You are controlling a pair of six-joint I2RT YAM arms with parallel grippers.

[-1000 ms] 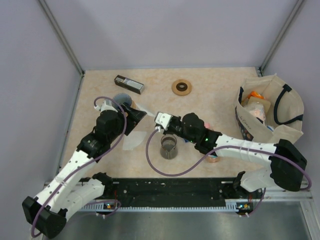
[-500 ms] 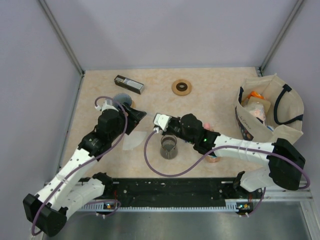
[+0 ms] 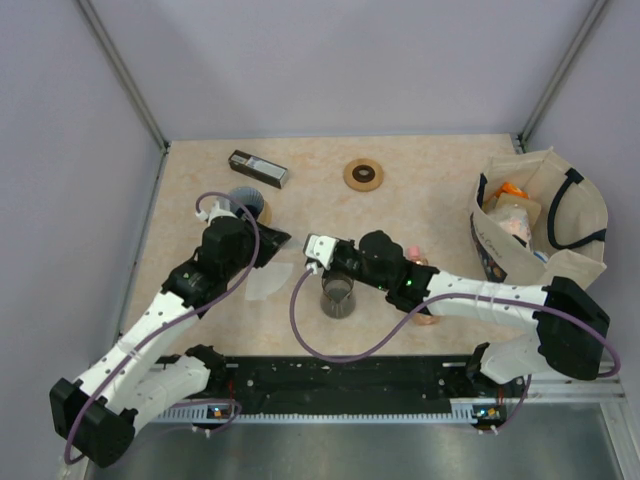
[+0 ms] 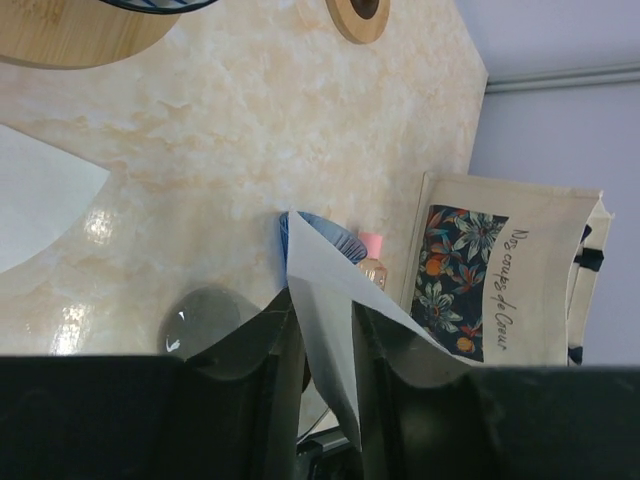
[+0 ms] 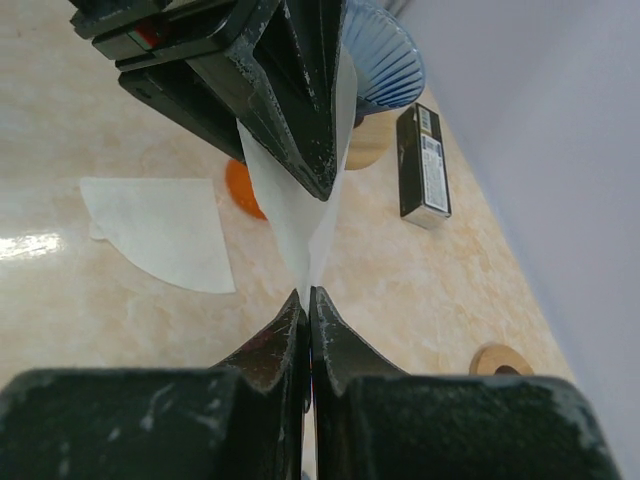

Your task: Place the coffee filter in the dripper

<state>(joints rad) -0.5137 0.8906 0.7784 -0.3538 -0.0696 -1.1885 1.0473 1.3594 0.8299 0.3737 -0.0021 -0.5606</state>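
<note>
- The filter [image 5: 295, 215] is held in the air above the middle of the bench [image 3: 420, 195], between the two arms.
- Its tip is pinched in the right jaws, which are closed tight. Its wider part is taken between the left jaws, which are closed part-way, and the paper appears to be touched on both sides.
- In the top view its long axis is laid roughly from 9 to 3 o'clock, with the wide end at 9 and the tip at 3.
- The dripper [image 3: 243, 198], blue and ribbed on a wooden base, is found at about 10 o'clock from the filter, just beyond the left jaws.
- The left arm [image 3: 165, 310] is much the nearer, so the carry is judged to fall to it once the tip is released by the right jaws.
- The left arm's own wrist is set between filter and dripper, so a turn of that wrist is judged to be needed.
- A spare filter [image 3: 265, 283] is laid flat at 7 o'clock from the held one, and a glass [image 3: 338, 297] is stood at 5 o'clock, under the right arm.
- A box [image 3: 258, 168] at 11 o'clock, a ring [image 3: 363, 175] at 1 o'clock and a bag [image 3: 540, 215] at 3 o'clock are all kept off the path.
</note>
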